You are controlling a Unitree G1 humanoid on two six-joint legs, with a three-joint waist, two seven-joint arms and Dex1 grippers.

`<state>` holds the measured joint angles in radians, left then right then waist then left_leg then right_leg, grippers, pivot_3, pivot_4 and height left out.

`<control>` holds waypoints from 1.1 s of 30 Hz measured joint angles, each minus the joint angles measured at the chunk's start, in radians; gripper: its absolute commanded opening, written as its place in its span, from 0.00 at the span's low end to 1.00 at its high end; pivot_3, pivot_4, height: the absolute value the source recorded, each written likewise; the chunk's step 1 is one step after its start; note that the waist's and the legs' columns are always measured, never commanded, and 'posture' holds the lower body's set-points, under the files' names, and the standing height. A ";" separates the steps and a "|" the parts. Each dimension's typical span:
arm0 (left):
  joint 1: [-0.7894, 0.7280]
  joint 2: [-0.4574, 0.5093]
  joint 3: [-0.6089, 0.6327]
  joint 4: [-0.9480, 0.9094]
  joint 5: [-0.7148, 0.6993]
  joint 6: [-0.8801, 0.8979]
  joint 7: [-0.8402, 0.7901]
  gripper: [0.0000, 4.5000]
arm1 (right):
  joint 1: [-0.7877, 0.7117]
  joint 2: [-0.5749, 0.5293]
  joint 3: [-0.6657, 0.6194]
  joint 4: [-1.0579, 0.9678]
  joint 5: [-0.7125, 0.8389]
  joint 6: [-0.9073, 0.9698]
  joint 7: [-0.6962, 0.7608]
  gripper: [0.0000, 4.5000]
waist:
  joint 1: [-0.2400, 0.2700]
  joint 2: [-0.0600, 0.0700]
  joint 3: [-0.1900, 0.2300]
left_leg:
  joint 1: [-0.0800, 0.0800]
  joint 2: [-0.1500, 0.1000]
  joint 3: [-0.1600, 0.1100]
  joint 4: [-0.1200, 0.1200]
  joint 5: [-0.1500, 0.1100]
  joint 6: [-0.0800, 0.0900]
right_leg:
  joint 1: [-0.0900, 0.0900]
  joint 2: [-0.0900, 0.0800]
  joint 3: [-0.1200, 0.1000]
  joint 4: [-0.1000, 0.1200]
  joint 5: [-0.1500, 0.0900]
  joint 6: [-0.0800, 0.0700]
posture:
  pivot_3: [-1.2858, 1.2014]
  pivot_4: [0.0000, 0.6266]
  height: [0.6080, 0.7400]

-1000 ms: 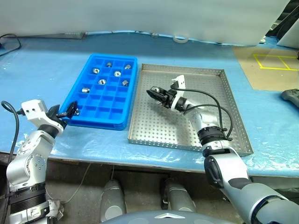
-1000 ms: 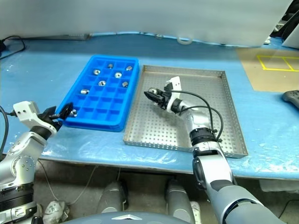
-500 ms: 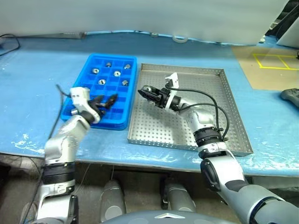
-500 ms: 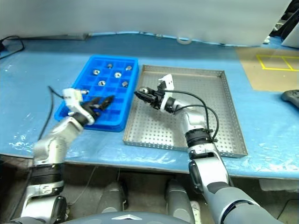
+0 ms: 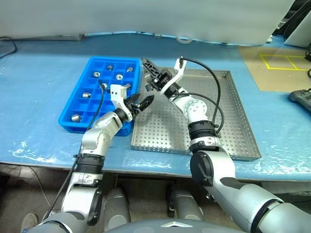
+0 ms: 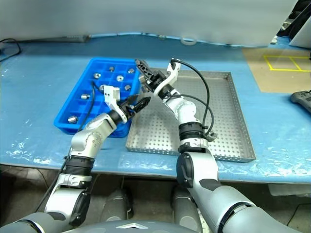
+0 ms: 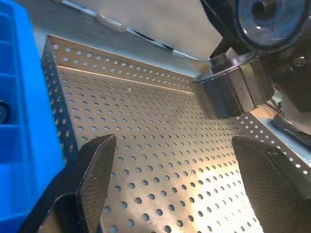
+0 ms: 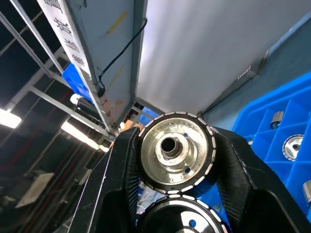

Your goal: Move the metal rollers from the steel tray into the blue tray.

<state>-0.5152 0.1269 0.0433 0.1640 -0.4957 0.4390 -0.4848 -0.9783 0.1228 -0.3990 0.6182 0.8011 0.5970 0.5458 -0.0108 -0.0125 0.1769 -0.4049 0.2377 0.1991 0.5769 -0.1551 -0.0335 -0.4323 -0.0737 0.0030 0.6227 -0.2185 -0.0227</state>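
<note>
Gripping one of the metal rollers between its two black fingers, my right pincer pointed up and toward the blue tray, raised above the line where that tray's long edge met the far-left corner of the steel tray. The roller's flat face with its central hole showed between the fingers in the right wrist view, clamped on both sides.

My left pincer stood wide, with nothing between its fingers. It hung over the steel tray's left edge, just beside the blue tray's right wall, and close under my right arm. In the left wrist view the perforated floor ran bare between my fingertips, with the low left rim alongside.

The two pincers were near each other, so room between them was tight. Past them, the right half of the steel tray lay open up to its far rim.

Several other rollers sat in separate compartments of the blue tray, mostly toward its far end, with one at the near-left corner.
</note>
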 measured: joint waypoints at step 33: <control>-0.032 -0.114 -0.001 0.092 0.061 -0.131 -0.015 0.27 | 0.040 -0.002 0.085 -0.027 0.025 0.013 -0.088 0.40 | 0.000 0.000 0.000 | 0.000 0.000 0.000 -0.001 0.001 -0.003 | 0.000 0.000 0.000 0.000 0.000 0.000 | 0.39 0.24 1.00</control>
<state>-0.5474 0.0133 0.0419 0.2558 -0.4351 0.3083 -0.4999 -0.9384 0.1212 -0.3137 0.5910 0.8266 0.6098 0.4579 -0.0110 -0.0125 0.1770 -0.4047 0.2377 0.1992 0.5757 -0.1537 -0.0365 -0.4324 -0.0737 0.0031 0.6224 -0.2184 -0.0226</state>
